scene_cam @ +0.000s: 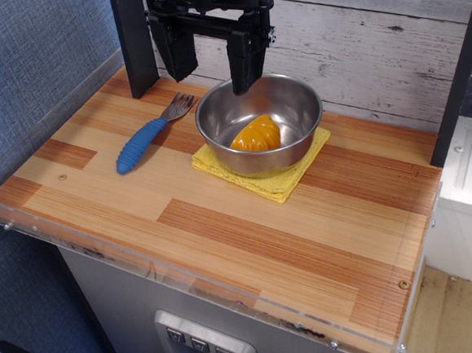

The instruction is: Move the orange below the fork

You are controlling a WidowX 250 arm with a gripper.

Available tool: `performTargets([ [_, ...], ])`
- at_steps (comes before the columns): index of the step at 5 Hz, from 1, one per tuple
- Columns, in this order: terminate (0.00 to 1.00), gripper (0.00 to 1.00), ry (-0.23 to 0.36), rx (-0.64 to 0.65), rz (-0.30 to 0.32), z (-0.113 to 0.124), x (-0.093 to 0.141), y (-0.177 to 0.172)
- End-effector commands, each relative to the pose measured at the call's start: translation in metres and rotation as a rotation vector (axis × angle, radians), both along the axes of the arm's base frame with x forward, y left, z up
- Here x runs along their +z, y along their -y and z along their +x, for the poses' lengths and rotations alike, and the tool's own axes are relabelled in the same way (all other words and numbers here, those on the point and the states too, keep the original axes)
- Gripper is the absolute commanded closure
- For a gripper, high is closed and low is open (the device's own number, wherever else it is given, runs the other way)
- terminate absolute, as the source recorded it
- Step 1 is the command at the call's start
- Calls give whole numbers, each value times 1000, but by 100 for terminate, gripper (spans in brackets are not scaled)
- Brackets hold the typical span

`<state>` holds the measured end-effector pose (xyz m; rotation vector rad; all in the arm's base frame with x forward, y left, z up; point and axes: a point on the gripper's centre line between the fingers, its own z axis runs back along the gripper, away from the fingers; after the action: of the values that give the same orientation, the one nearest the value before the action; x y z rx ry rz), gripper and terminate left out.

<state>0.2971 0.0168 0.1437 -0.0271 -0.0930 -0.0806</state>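
Nearest you: clear acrylic lip (187, 282) along the front edge of the wooden table (290, 246), bare boards behind it. The orange (256, 134) sits inside the steel bowl (215, 117), rind up, lying near the front wall; the bowl rests on a yellow cloth (278, 185). The gripper (210, 56) hangs over the bowl's back rim, fingers spread, holding nothing. The fork (147, 137) lies left of the bowl, tines nearly touching its rim, blue handle angled toward you. Risks as you judge them: a finger clips the rim and drags bowl and cloth into the fork; the lobed rind slips from a shallow pinch; the curved wall blocks a square approach.
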Motion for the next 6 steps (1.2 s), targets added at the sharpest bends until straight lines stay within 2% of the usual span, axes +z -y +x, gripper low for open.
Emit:
performTargets([
  [1,0,0,0,0,0,0,0,0],
  [2,0,0,13,29,15,17,0,-3],
  [3,0,0,29,28,-1,33,-2,-7],
  [4,0,0,33,58,30,45,-7,-15],
  [5,0,0,33,70,50,50,-19,-16],
  [6,0,0,63,60,63,51,-31,-9],
])
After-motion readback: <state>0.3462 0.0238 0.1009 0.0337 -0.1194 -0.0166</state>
